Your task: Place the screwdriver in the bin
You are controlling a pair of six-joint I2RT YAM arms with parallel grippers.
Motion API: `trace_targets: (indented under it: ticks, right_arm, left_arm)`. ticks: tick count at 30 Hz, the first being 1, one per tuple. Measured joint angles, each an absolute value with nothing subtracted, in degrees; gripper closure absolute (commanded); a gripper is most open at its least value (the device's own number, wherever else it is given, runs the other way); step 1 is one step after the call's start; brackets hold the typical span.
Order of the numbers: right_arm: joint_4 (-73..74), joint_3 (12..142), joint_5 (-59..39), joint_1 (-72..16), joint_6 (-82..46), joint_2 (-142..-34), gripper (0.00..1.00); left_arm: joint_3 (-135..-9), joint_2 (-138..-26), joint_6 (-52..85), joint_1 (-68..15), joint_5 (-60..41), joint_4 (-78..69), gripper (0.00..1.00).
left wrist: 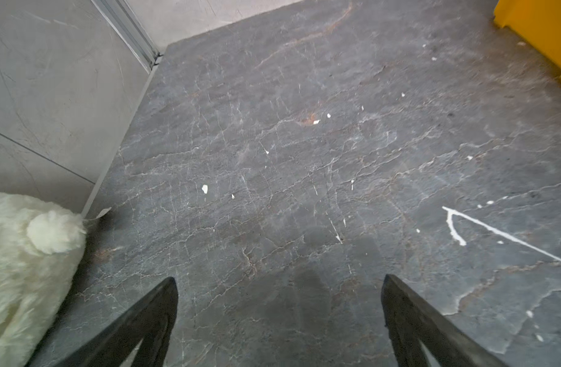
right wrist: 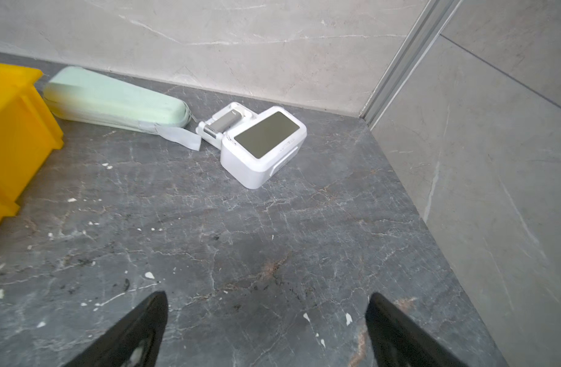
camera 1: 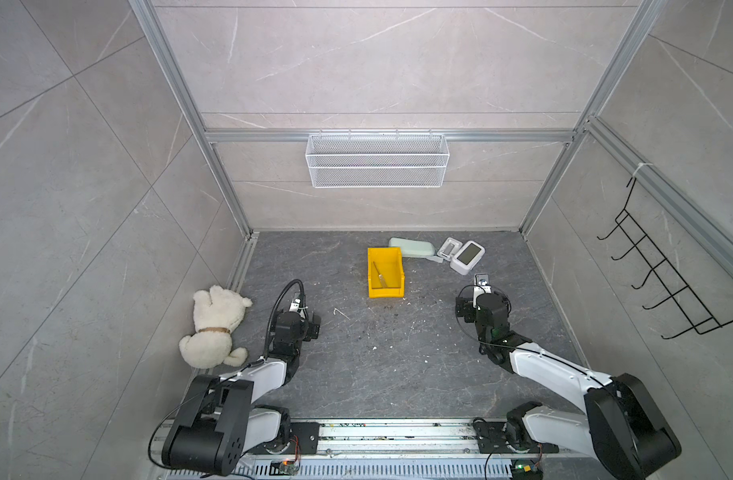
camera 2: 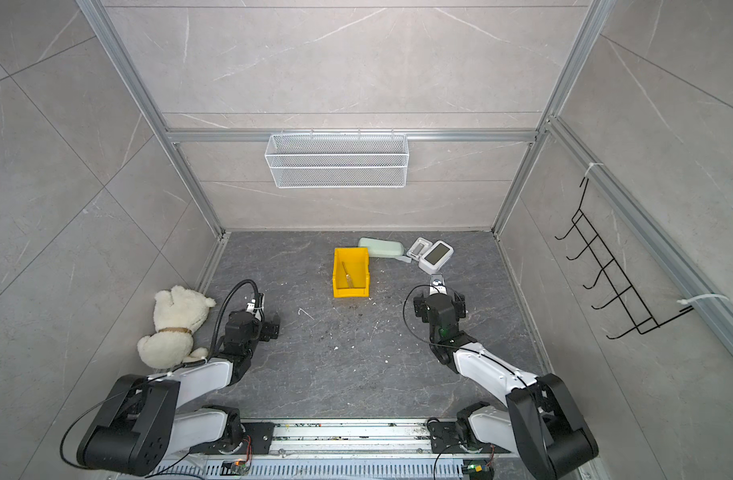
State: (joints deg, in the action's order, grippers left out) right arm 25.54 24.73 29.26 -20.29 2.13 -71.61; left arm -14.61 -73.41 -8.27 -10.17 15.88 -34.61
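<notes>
Lying inside the yellow bin (camera 1: 385,293), the screwdriver (camera 1: 380,275) rests well apart from both claws, farther out than either and between them. The right claw (right wrist: 266,305) and the left claw (left wrist: 279,286) both stand spread wide and empty above the table (camera 1: 398,365).

Empty left gripper (left wrist: 279,278) and right gripper (right wrist: 267,295), jaws spread wide.

Both wrist views crop the bin (left wrist: 539,38) at an edge, hiding the screwdriver (camera 1: 379,275) inside.
</notes>
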Motion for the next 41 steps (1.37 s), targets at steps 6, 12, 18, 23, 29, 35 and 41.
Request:
trace_targets:
  ticks: [6, 12, 18, 23, 29, 35, 41]
  right_arm:
    - [40.07, 20.60, 28.01, -16.60, 3.07, -79.77, 0.01]
    - [46.37, 19.57, 20.91, -12.36, 2.63, -83.42, 0.01]
    - [49.50, 19.64, 14.15, -7.40, 0.69, -86.56, 0.01]
    - [50.26, 19.66, 11.99, -7.09, -0.01, -86.85, 0.01]
    - [50.43, 19.66, 11.16, -7.09, -0.25, -86.85, 0.01]
    - [50.41, 19.66, 11.07, -7.09, -0.25, -86.85, 0.01]
    - [50.41, 19.66, 11.07, -7.09, -0.25, -86.85, 0.01]
  left_arm:
    - [-18.04, -77.21, -6.50, -4.60, 13.10, -38.87, 0.00]
    - [-18.22, -85.65, -3.01, 0.16, 9.69, -46.78, 0.00]
    - [-19.31, -86.52, -0.80, 2.48, 6.31, -46.28, 0.00]
    - [-19.81, -86.52, -0.05, 2.90, 5.34, -46.28, 0.00]
    - [-19.81, -86.52, 0.08, 2.87, 5.32, -46.30, 0.00]
    - [-19.81, -86.52, 0.08, 2.87, 5.32, -46.30, 0.00]
    - [-19.81, -86.52, 0.08, 2.87, 5.32, -46.28, 0.00]
